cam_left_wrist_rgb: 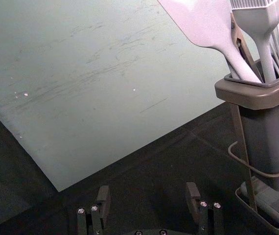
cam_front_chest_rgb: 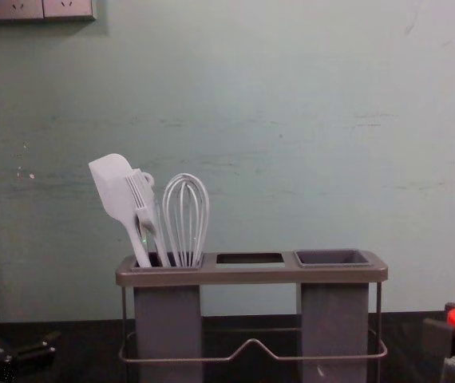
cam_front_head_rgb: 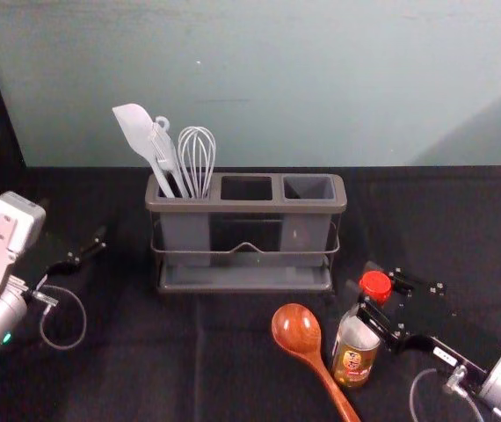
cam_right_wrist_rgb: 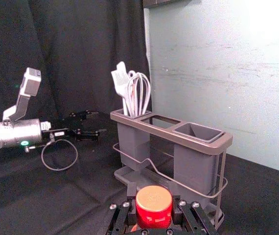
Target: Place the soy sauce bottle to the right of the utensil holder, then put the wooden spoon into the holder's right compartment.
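Soy sauce bottle gripped, wanting a clean set-down.
The right gripper pinched the soy sauce bottle at its red cap, near the utensil holder's front right, beside the wooden spoon. A good placement called for a course clear of both, its base level before release. The left gripper idled off the holder's left, fingers spread.
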`<action>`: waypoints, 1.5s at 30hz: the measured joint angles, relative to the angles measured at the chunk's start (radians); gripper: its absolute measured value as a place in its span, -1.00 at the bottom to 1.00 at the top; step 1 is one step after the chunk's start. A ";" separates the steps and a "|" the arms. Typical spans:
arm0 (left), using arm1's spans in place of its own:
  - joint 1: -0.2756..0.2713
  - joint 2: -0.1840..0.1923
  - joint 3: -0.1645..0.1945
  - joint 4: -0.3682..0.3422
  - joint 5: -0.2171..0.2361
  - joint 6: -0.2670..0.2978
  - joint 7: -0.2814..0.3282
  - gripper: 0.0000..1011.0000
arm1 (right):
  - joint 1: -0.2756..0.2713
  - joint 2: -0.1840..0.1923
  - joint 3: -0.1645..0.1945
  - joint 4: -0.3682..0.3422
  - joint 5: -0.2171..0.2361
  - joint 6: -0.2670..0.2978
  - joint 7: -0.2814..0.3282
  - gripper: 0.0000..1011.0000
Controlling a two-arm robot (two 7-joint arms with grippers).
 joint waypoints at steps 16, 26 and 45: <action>0.000 0.000 0.000 0.000 0.000 0.000 0.000 1.00 | -0.010 0.008 0.029 -0.009 0.025 -0.010 0.000 -0.25; 0.000 0.000 0.000 0.000 0.000 0.000 0.000 1.00 | -0.031 0.026 0.128 0.014 0.071 -0.032 -0.010 -0.25; 0.000 0.000 0.000 0.000 0.000 0.000 0.000 1.00 | -0.033 0.022 0.177 0.040 0.045 -0.036 -0.025 -0.25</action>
